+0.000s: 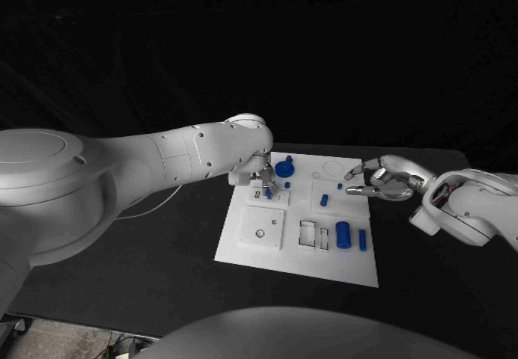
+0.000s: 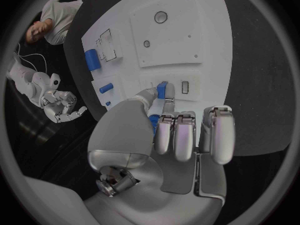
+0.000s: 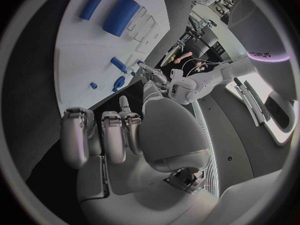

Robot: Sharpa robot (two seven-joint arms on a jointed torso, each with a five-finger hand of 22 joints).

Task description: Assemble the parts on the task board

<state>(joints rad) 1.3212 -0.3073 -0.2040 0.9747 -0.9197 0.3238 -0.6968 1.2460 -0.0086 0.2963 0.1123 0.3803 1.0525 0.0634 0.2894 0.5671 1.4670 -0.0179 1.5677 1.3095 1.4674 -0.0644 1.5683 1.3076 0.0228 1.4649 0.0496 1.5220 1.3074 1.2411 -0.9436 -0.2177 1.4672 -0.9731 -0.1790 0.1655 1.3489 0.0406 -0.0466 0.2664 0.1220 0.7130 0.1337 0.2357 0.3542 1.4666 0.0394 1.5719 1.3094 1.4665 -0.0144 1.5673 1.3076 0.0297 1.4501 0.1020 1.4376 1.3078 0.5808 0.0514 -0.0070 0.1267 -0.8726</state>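
Pinched between the thumb and a fingertip of my left hand [image 2: 164, 135] is a small blue peg [image 2: 162, 89], and I'm holding it right over the raised white block [image 1: 272, 196] near the far left corner of the task board [image 1: 251, 258]; my other fingers [image 2: 217, 133] on that hand are curled down beside it, carrying nothing. From the wrist view the peg's tip sits just beside a small rectangular slot [image 2: 185, 87] in that block, and whether it is already touching the surface I cannot tell. My read is that I'm at the seating step, so the job is to keep the peg upright, line its tip squarely over the slot, and press down straight rather than at a slant, loosening the pinch only once it stands on its own. Outward from there, a round blue knob [image 1: 285, 167] stands just beyond my left hand at the board's far edge. Across the board my right hand [image 1: 378, 182] hovers over the far right corner, fingers loosely bent and apart, holding nothing. Nearer the front edge a blue cylinder [image 1: 343, 233] and a thin blue pin [image 1: 363, 239] lie side by side, waiting beside two rectangular cut-outs [image 1: 314, 235]. Plenty left to assemble, I'd say.
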